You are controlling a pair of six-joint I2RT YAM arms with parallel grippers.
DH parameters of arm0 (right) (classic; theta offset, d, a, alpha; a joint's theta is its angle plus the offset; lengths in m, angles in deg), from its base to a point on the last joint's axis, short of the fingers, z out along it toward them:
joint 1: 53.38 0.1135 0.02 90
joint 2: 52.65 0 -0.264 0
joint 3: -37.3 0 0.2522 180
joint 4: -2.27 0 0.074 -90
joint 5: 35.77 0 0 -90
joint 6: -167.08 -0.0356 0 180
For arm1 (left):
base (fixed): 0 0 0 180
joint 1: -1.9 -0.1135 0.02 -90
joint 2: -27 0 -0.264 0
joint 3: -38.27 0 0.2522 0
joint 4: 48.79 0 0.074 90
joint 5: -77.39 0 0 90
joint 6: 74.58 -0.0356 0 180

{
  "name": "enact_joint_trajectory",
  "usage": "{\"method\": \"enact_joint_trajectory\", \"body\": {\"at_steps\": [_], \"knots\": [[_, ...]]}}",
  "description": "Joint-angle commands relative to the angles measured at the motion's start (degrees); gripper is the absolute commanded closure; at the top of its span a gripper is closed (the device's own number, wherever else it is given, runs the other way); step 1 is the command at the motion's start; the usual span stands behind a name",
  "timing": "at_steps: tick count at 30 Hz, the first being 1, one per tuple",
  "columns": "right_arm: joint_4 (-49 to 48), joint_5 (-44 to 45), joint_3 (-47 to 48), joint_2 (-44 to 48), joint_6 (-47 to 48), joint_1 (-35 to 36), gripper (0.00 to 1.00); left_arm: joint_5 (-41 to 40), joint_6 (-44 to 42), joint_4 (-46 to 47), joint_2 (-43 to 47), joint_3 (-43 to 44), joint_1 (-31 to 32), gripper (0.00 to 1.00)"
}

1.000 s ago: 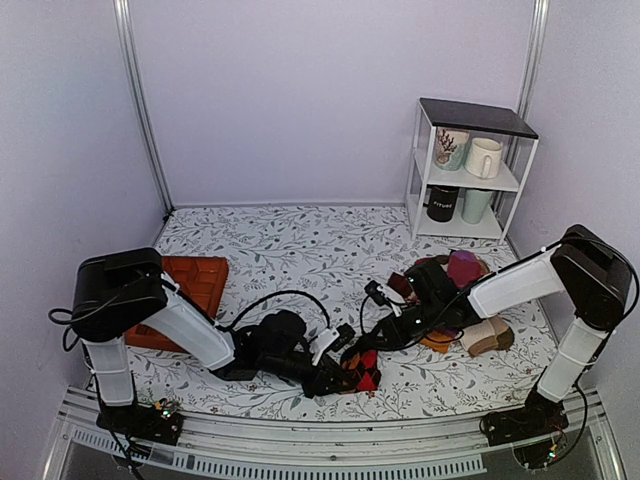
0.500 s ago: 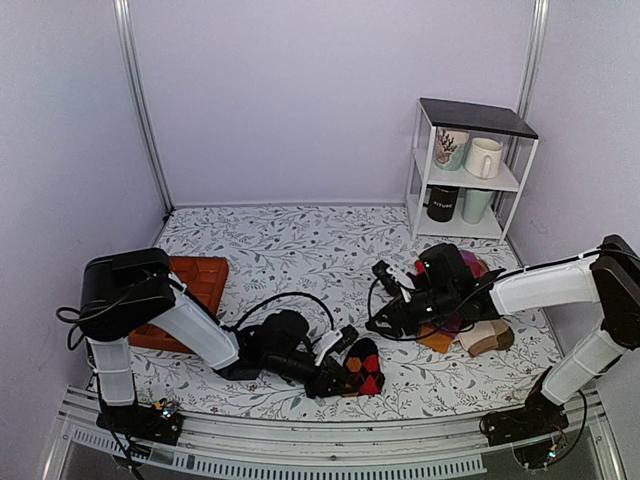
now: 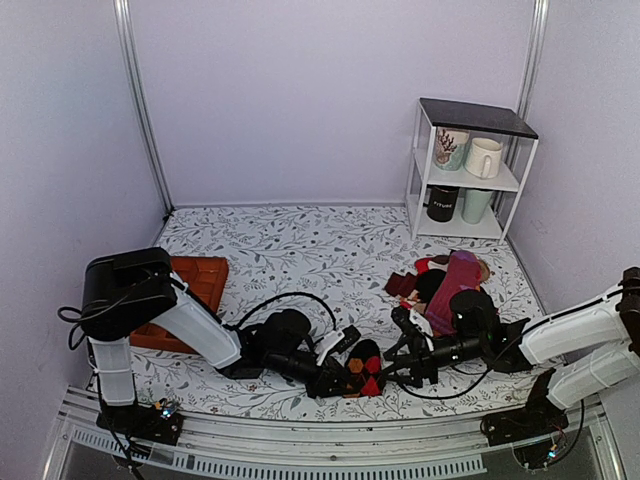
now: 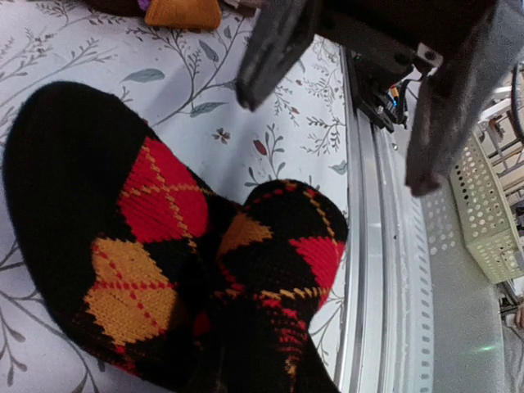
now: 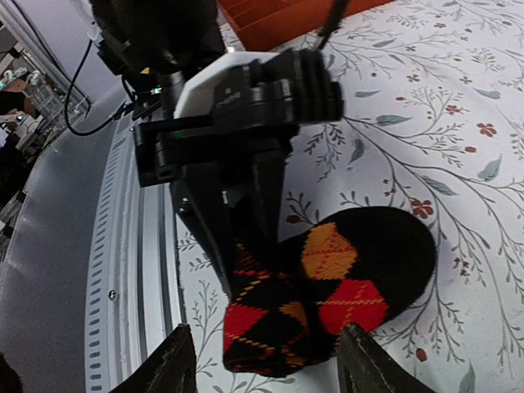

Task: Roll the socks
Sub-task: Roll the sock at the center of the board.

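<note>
Floral-print table [image 3: 300, 250], lilac walls behind, a white shelf [image 3: 475, 116] of mugs at upper right. Low in the centre of the overhead frame sit the socks [image 3: 364, 368], bundled up with their argyle diamonds showing, close to the table's near edge. The left gripper [image 3: 340, 378] has its fingers pinched onto that bundle. The right gripper [image 5: 270, 364] hovers just right of it, fingers [image 5: 182, 360] spread wide, holding nothing.
</note>
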Motion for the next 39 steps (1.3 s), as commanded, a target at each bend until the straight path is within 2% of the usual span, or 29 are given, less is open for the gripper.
{"method": "enact_joint_trajectory", "body": {"at_steps": [1, 11, 19, 25, 27, 32, 35, 37, 39], "knots": [[-12.7, -0.5, -0.5, -1.6, 1.9, 1.4, 0.39, -1.8, 0.1, -30.2, -8.0, -5.2, 0.6, 1.0], [-14.7, -0.1, 1.3, -9.9, 4.1, 2.7, 0.36, -1.8, -0.1, -30.0, -8.2, -5.0, 0.3, 1.0], [-15.4, 4.3, 2.0, -16.4, 2.7, 5.5, 0.33, -1.9, -0.5, -30.1, -8.1, -5.0, -0.1, 1.0], [-15.4, 6.7, 0.8, -16.7, 1.0, 7.2, 0.34, -1.8, -0.7, -30.0, -8.4, -4.8, -0.2, 1.0], [-15.2, 7.3, 0.5, -17.0, 0.2, 7.6, 0.38, -1.7, -0.8, -30.0, -8.6, -4.7, -0.3, 1.0], [-12.8, 8.4, 1.0, -18.4, -2.6, 7.6, 0.58, -2.2, -0.9, -30.0, -8.7, -4.3, -0.5, 1.0], [-12.4, 8.1, 0.8, -19.4, -4.6, 7.7, 0.76, -3.4, -0.9, -29.7, -8.3, -4.1, -0.7, 1.0], [-11.9, 8.3, 1.2, -20.6, -5.9, 7.7, 0.86, -5.4, -0.8, -29.6, -7.6, -3.8, -0.7, 0.9], [-10.9, 8.3, 1.8, -22.2, -7.5, 7.6, 0.9, -7.3, -1.4, -29.9, -6.4, -3.1, -0.7, 0.88]]}}
